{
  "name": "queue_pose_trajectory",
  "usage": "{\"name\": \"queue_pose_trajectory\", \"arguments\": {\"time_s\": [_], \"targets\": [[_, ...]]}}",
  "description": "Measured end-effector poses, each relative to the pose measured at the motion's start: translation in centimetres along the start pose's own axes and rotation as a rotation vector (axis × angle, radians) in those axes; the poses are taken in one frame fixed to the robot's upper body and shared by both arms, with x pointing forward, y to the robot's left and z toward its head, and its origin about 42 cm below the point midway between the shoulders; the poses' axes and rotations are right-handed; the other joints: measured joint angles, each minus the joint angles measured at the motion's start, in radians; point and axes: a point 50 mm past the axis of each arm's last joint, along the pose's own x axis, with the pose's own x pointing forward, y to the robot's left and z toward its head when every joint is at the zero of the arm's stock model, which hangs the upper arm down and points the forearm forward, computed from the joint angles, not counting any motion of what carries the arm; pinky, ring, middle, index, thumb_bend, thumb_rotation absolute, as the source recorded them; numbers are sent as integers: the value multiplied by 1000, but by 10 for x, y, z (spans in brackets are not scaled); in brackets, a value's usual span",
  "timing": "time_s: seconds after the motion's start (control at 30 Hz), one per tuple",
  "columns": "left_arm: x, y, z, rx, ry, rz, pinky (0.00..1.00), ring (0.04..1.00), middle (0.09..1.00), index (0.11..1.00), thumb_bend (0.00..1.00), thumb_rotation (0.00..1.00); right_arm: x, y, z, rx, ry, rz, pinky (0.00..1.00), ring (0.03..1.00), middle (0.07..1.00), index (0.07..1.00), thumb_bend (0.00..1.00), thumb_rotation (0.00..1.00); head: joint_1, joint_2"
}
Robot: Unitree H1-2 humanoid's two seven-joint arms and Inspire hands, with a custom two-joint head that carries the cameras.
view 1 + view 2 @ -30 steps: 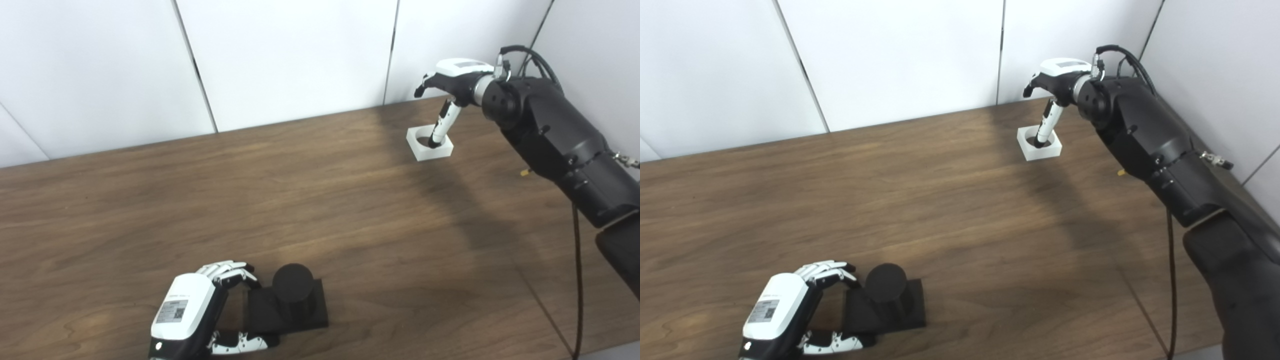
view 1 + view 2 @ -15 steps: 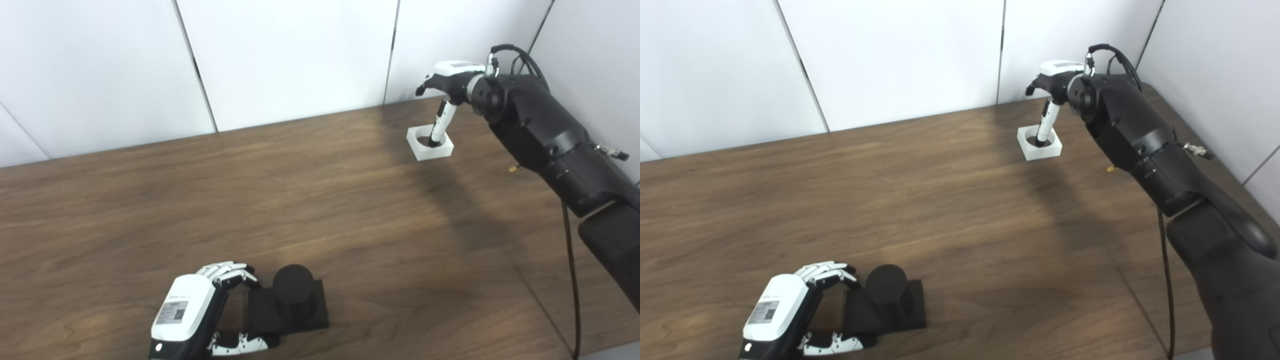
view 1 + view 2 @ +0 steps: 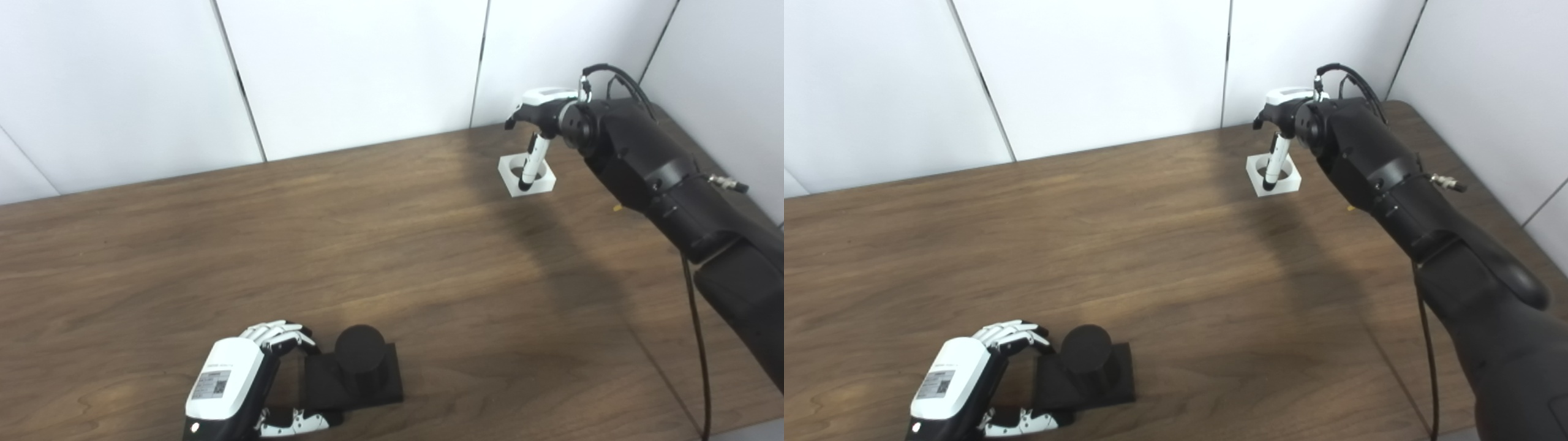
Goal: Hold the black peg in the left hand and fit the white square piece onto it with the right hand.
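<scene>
The black peg (image 3: 360,352) stands upright on its square black base (image 3: 373,389) near the table's front left. My left hand (image 3: 236,386) is at the base's left side, fingers curled on its far corner and thumb along its near edge. The white square piece (image 3: 544,182) with a round hole lies flat on the table at the far right. My right hand (image 3: 542,104) hovers just above it, fingers apart, with the thumb (image 3: 531,158) reaching down over the hole's near-left rim. The piece also shows in the right eye view (image 3: 1287,182).
The brown wooden table (image 3: 392,245) ends at white wall panels (image 3: 355,67) behind the piece and at a corner on the right. My black right forearm (image 3: 661,171) stretches over the table's right side, and a thin black cable (image 3: 698,343) hangs below it.
My right hand has come down closer to the white piece and its forearm has dropped. The thumb's tip has moved from over the hole to over its near rim. The piece, the peg and my left hand have not moved.
</scene>
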Motion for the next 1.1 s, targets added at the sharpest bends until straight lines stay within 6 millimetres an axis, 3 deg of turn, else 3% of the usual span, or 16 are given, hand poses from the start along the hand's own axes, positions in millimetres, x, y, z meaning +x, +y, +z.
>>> {"name": "queue_pose_trajectory", "arguments": {"time_s": [0.83,1.1], "targets": [[-1,-3,1,-6,1,23,798,797,741,488,517,45,5,11,-2,-50,38,61,1000,1000,994,875,1000,243,6,6],[-1,-3,1,-6,3,24,796,796,740,488,517,44,5,12,-2,-55,42,68,1000,1000,993,874,959,205,5,11]]}}
